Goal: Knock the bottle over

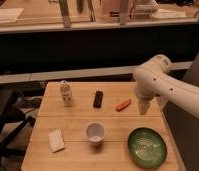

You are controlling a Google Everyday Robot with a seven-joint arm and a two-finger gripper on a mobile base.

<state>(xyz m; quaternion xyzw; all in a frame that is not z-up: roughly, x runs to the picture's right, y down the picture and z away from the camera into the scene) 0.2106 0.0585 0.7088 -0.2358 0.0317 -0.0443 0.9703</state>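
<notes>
Bottle (66, 93) left of block (98, 98); claw (143, 108) hangs right.

white gripper (144, 107) at rt, plate (147, 148) – green swirls
</notes>
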